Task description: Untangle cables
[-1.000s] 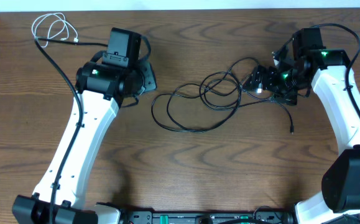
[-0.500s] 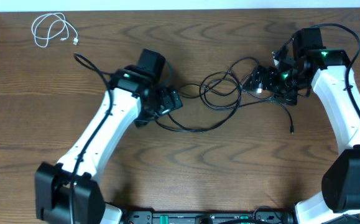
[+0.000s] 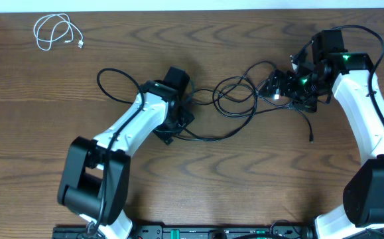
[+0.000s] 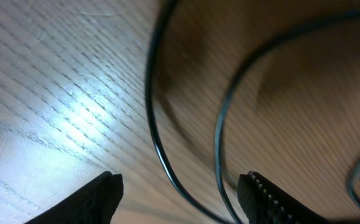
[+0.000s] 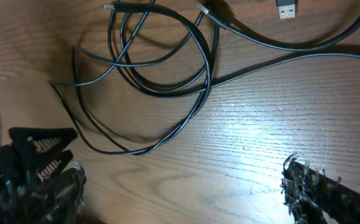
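Observation:
Several thin black cables [image 3: 235, 96] lie in a tangled loop at the table's middle. One strand trails right to a small plug [image 3: 310, 138]. The short white cable [image 3: 56, 32] lies coiled at the far left, apart from them. My left gripper [image 3: 178, 114] is low over the tangle's left end. In the left wrist view its jaws [image 4: 180, 199] are open, with two black strands [image 4: 156, 124] running between them. My right gripper [image 3: 281, 88] is at the tangle's right end. Its jaws [image 5: 180, 186] are open over bare wood, with the black loops [image 5: 167, 81] just ahead.
A thicker black wire [image 3: 109, 83] belonging to the left arm loops in the air left of that gripper. A USB plug [image 5: 285, 9] lies at the top of the right wrist view. The table's back edge [image 3: 192, 9] is close behind the cables.
My left arm has come down over the tangle's left end, and its open jaws now straddle two black strands. The right arm has not moved.

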Motion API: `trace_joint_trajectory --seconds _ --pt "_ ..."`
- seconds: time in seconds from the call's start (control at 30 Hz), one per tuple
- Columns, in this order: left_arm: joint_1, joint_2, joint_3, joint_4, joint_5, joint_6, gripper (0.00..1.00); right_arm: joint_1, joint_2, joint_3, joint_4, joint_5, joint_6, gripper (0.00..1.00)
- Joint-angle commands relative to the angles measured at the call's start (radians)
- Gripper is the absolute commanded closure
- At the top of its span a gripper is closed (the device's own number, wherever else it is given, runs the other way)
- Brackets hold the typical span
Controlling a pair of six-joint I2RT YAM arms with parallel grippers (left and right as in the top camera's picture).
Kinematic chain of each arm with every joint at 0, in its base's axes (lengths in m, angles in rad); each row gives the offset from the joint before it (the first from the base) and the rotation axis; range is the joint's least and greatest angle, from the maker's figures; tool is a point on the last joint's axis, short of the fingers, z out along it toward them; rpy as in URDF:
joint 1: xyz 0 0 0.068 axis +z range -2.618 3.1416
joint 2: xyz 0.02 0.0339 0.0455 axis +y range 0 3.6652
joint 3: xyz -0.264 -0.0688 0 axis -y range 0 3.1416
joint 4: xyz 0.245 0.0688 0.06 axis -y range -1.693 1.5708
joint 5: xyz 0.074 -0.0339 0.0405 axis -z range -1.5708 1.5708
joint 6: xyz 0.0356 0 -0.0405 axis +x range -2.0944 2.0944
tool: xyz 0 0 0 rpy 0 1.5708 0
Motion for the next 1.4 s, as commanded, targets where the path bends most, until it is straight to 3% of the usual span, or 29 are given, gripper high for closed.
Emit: trace_joint_trajectory --seconds 0.0,0.17,0.43,0.6,0.9,0.97,1.0,1.17,1.37 --pt "0.003 0.040 -0.006 -0.002 -0.061 -0.073 0.35 0.007 -0.018 0.010 -0.002 0.002 -0.018 0.01" --pt "0.003 0.045 -0.007 -0.003 -0.076 -0.072 0.29 0.007 -0.018 0.010 -0.001 0.002 -0.018 0.01" --pt "0.002 0.045 -0.063 0.002 -0.098 -0.201 0.29 0.007 -0.018 0.010 -0.001 0.002 -0.018 0.01" --pt "-0.013 0.045 -0.098 0.058 -0.098 -0.210 0.31 0.007 -0.018 0.010 -0.002 0.002 -0.018 0.01" --pt "-0.028 0.045 -0.102 0.090 -0.098 -0.207 0.76 0.007 -0.018 0.010 -0.002 0.002 -0.018 0.01" --pt "-0.028 0.045 -0.102 0.091 -0.098 -0.207 0.92 0.007 -0.018 0.010 -0.002 0.002 -0.018 0.01" --pt "-0.027 0.044 -0.102 0.091 -0.098 -0.205 0.92 0.007 -0.018 0.010 -0.002 0.002 -0.018 0.01" --pt "-0.009 -0.014 -0.058 0.082 -0.097 0.006 0.92 0.007 -0.018 0.010 -0.001 0.002 -0.018 0.01" --pt "-0.011 -0.219 0.013 0.085 -0.093 0.288 0.93 0.007 -0.018 0.010 -0.002 0.002 -0.018 0.01"
